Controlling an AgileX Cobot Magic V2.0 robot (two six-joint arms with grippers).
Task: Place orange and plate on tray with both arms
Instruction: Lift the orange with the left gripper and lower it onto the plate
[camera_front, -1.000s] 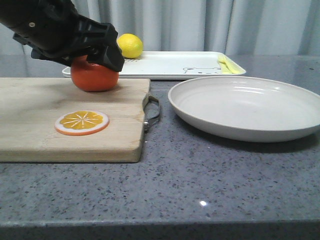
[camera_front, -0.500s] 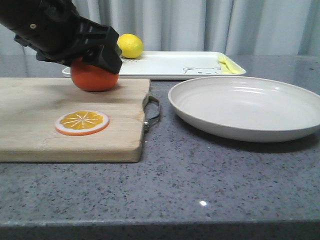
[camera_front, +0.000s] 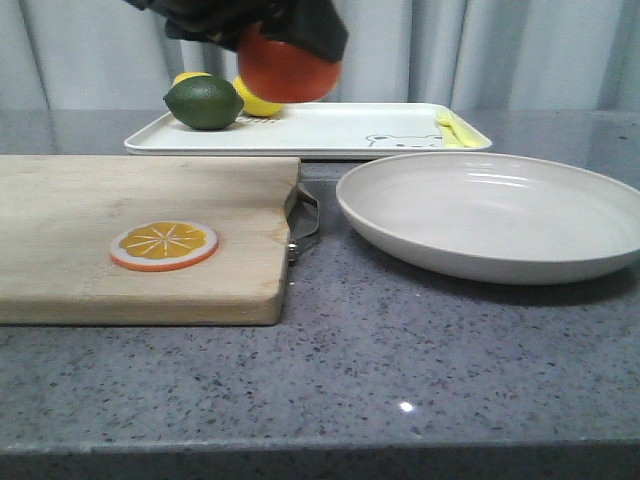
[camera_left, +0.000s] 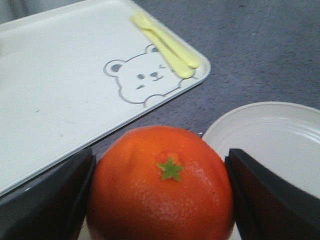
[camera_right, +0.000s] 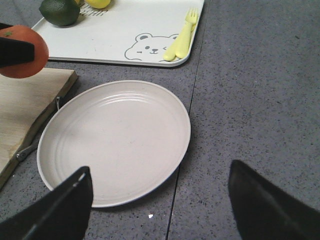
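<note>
My left gripper (camera_front: 287, 45) is shut on the glossy orange (camera_front: 285, 70) and holds it in the air near the front edge of the white tray (camera_front: 330, 135). The left wrist view shows the orange (camera_left: 160, 185) pinched between both black fingers (camera_left: 42, 200), with the bear-printed tray (camera_left: 75, 95) beyond it. The pale beige plate (camera_front: 495, 215) rests on the counter to the right. In the right wrist view my right gripper (camera_right: 160, 210) is open above the plate's near rim (camera_right: 115, 142), with nothing between its fingers.
A wooden cutting board (camera_front: 130, 235) with an orange slice disc (camera_front: 163, 245) lies on the left. An avocado (camera_front: 203, 103) and lemons sit at the tray's far left, and yellow cutlery (camera_front: 452, 130) at its right end. Grey counter surrounds everything.
The left gripper has lifted the orange off the cutting board and carried it up and to the right, toward the tray. The avocado behind it is now uncovered. The plate has not moved.
</note>
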